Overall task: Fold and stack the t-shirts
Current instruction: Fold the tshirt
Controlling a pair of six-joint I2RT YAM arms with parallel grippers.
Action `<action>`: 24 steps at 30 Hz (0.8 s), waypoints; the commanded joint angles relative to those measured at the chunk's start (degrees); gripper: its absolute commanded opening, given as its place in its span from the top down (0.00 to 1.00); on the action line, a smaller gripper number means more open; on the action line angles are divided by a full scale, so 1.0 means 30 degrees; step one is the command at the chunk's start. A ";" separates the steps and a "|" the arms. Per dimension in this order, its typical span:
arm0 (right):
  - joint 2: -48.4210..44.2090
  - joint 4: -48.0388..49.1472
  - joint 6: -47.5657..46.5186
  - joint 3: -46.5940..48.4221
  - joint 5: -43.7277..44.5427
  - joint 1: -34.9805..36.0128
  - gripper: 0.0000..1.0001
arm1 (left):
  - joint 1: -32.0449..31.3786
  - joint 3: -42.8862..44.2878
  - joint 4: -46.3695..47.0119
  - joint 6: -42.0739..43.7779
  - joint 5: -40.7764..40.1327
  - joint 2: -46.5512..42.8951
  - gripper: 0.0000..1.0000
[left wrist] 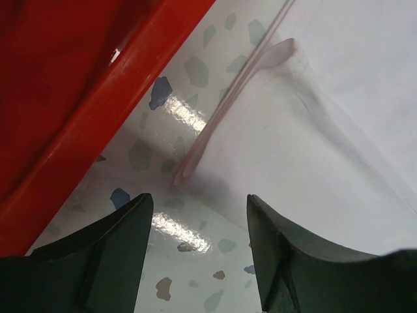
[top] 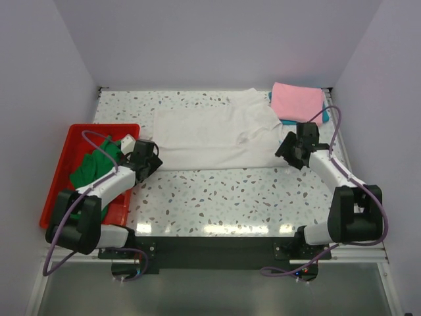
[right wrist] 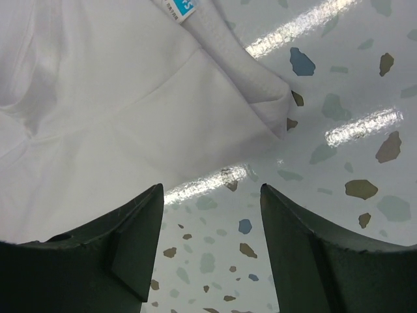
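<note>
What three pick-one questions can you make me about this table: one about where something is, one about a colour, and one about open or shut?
1. Where is the green t-shirt?
A) in the red tray
B) on the floor
C) hanging on the wall

2. What colour is the top folded t-shirt in the back right corner?
A) yellow
B) pink
C) black

3. How are the left arm's fingers?
A) shut on a cup
B) shut on a sock
C) open, holding nothing

Answers:
1 A, the green cloth lies inside the tray's red walls.
2 B, pink lies on top of the pile there.
3 C, a wide gap with nothing in it parts them.
</note>
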 commanded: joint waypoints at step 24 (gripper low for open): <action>0.3867 0.2198 0.0125 0.0569 0.1304 -0.0819 0.77 | 0.0446 0.0493 0.2759 0.0672 0.0119 0.3750 0.95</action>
